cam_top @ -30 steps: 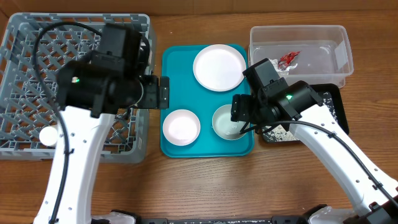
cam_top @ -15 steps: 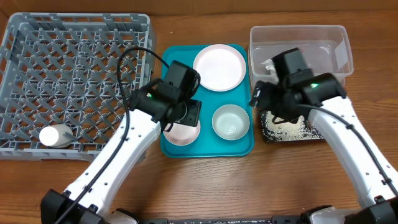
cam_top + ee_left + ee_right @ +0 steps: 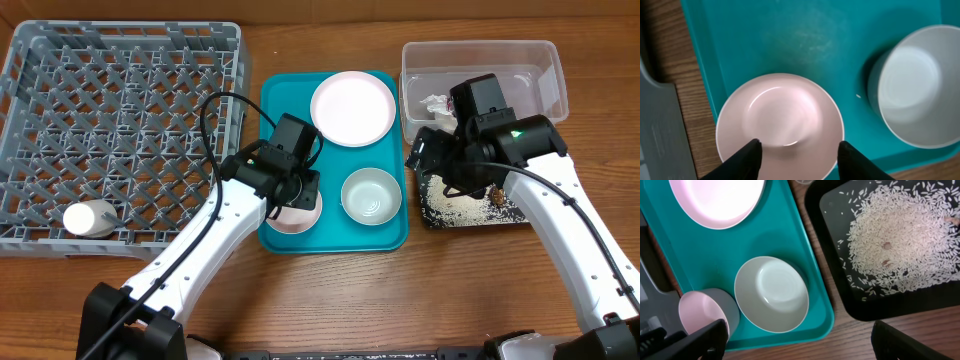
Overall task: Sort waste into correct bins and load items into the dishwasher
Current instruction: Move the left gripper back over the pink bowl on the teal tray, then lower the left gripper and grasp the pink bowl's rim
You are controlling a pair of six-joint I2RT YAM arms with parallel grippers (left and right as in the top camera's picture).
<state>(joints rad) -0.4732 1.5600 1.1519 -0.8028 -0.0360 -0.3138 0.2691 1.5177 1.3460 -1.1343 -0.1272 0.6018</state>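
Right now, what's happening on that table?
The left tool is open, poised over the near rim of the small pinkish bowl on the flat teal tray, not yet gripping. The right tool hangs open and empty beside the black rectangular tray, which holds loose white rice. The round white plate and whitish-green bowl wait on the teal tray. A small white cup lies in the grey plastic dish rack.

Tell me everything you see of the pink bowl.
The pink bowl is small, round, glossy pale pink, maybe plastic, empty and upright. It sits in a corner of the teal tray, apart from the whitish-green bowl. The left gripper hangs open over it; contact cannot be told.
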